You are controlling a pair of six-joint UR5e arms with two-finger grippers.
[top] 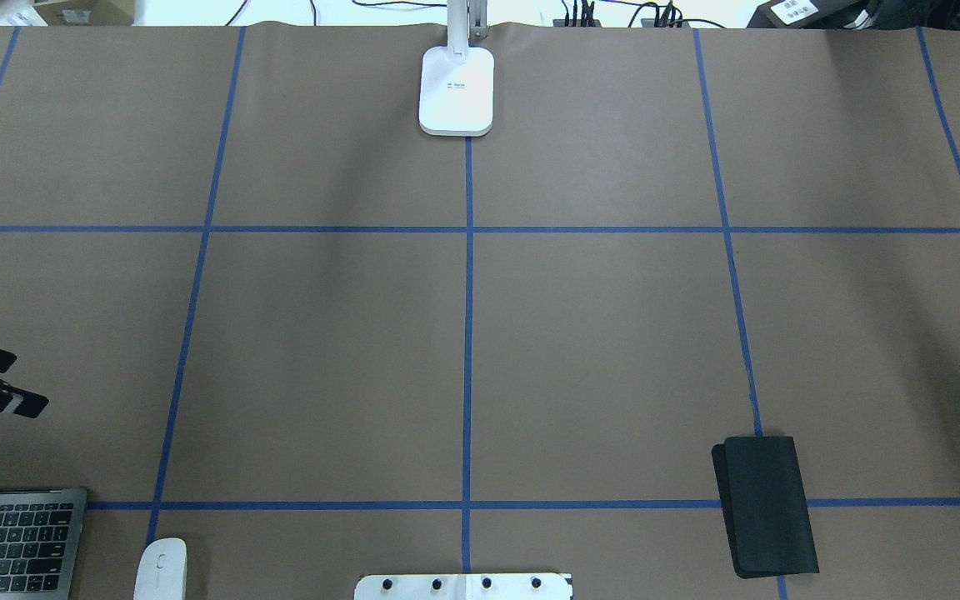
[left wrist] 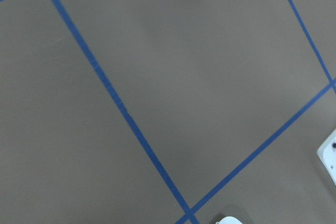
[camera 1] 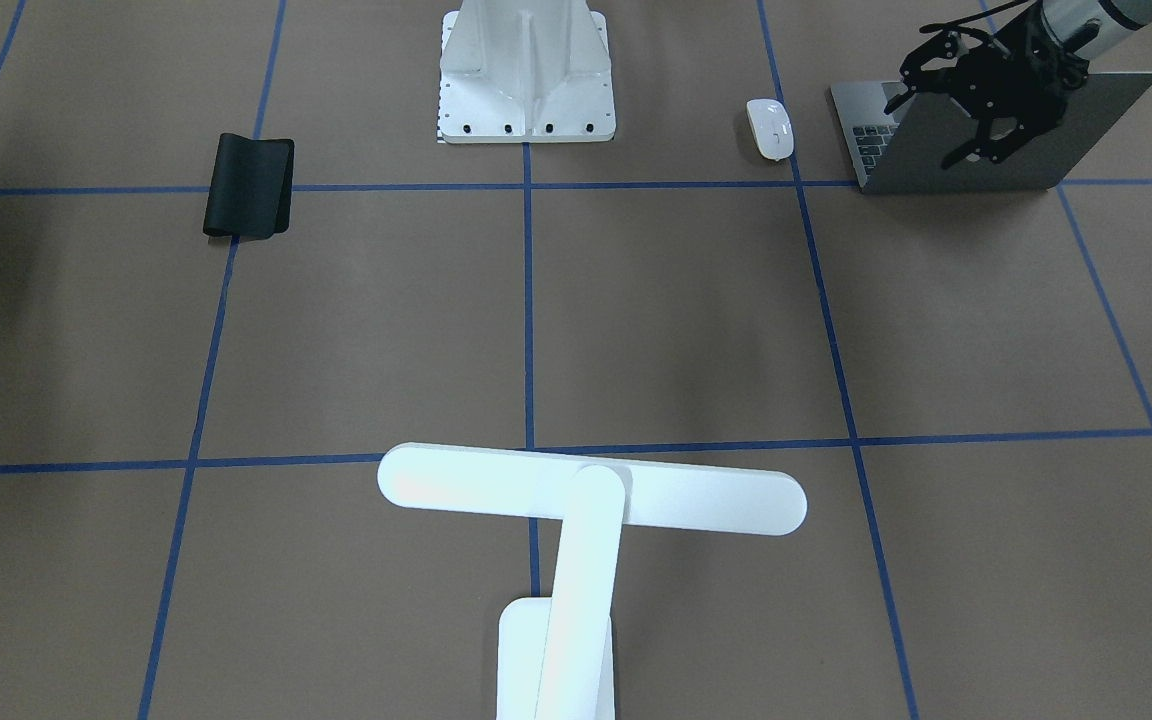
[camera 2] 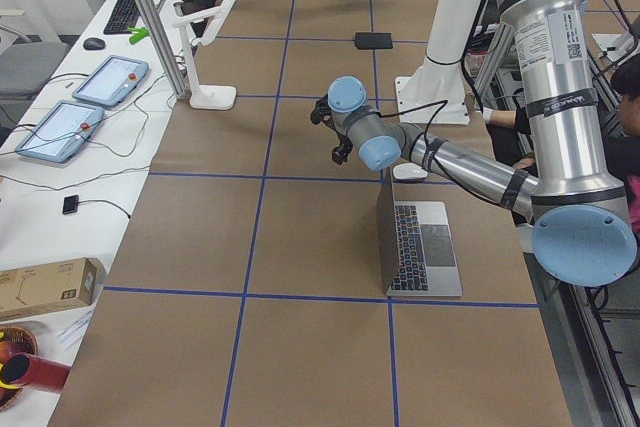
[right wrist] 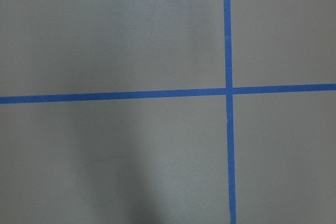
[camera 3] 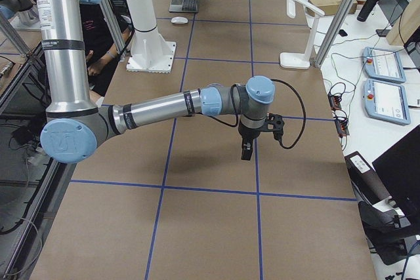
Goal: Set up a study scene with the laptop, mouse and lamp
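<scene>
The laptop (camera 1: 976, 150) stands open at the table's near left corner, its grey lid upright and its keyboard (top: 13, 542) facing the robot. Beside it lies the white mouse (camera 1: 769, 128), also seen from above, mouse (top: 161, 569). At the far middle edge stands the white T-shaped lamp (camera 1: 591, 495) on its base (top: 457, 90). My left gripper (camera 1: 941, 115) hovers open and holds nothing, just beyond the laptop's lid. Only the exterior right view shows my right gripper (camera 3: 248, 150), pointing down over bare table; it is open and empty.
A black mouse pad (top: 767, 504), partly folded, lies at the near right. The white mounting pedestal (camera 1: 526, 75) stands at the near middle edge. Blue tape lines divide the brown table. Tablets and cables lie on a side bench (camera 2: 70, 117) beyond the lamp.
</scene>
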